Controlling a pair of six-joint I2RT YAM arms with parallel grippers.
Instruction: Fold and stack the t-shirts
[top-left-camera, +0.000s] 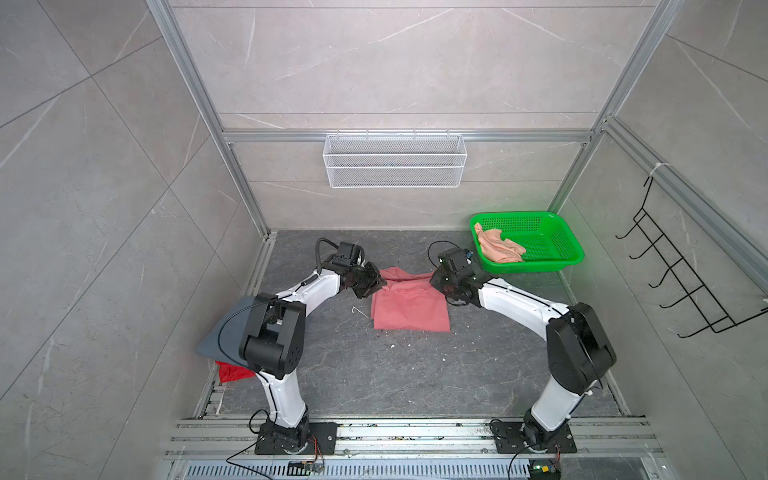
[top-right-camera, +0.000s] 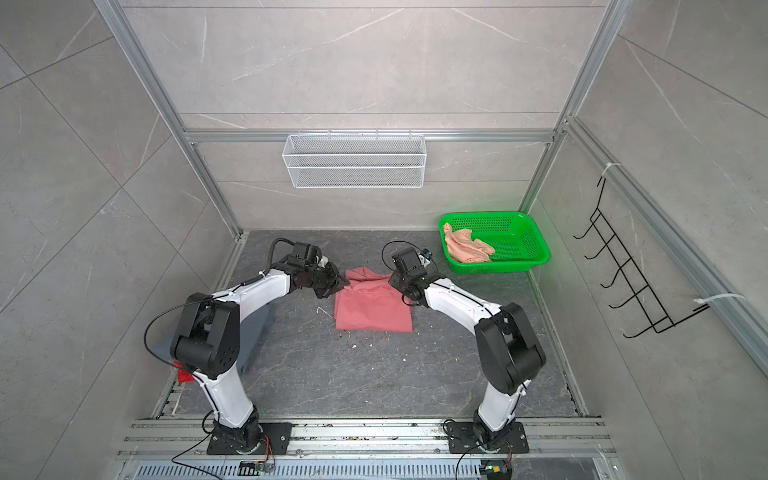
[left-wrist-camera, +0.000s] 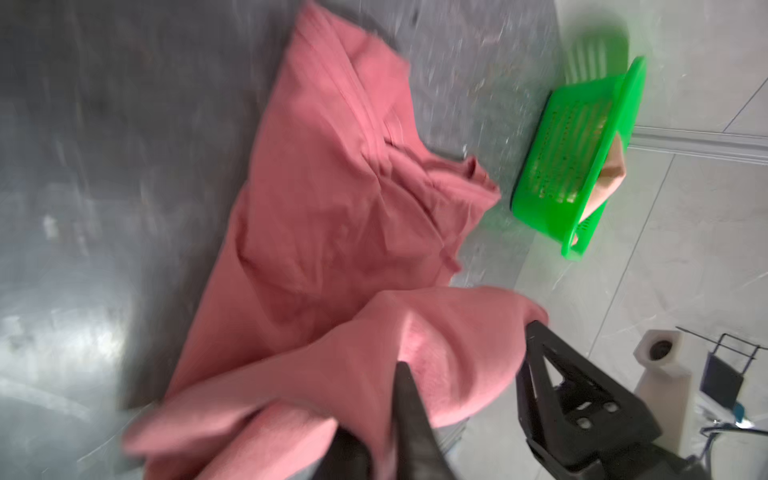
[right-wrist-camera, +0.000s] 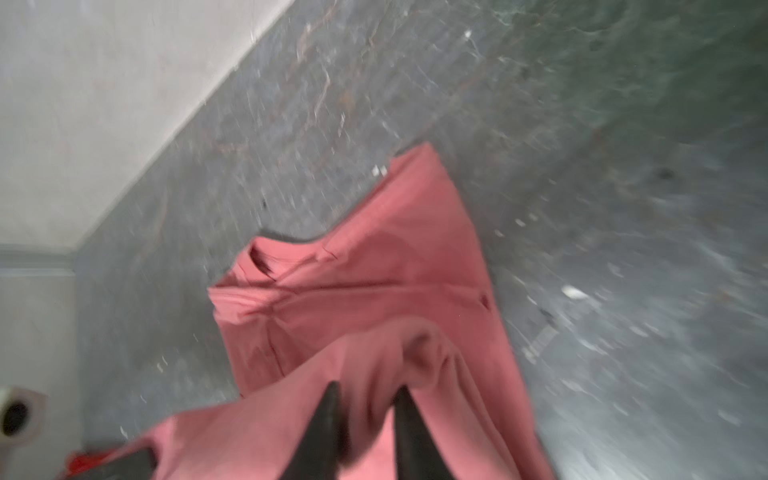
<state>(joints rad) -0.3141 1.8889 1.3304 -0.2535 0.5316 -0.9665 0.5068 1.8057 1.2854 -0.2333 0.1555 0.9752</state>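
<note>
Midway across the dark grey marbled counter (top-left-camera: 374, 374), between my two arms, lies the coral pink cloth t-shirt (top-left-camera: 409, 307), flat and squared at its near end, rumpled at its far end. My left jaws sit at its far left corner, spread, with a loose fold of the coral cloth draped between them. My right jaws, at the far right corner, stand parted too, cloth bunched in the gap, though that wrist view is blurred. A pale peach t-shirt (top-left-camera: 498, 249) lies crumpled in the green plastic mesh basket (top-left-camera: 569, 249) at far right. A slate grey-blue t-shirt (top-left-camera: 224, 332) and a bright red t-shirt (top-left-camera: 232, 370) lie together at the near left edge, partly under my left arm.
</note>
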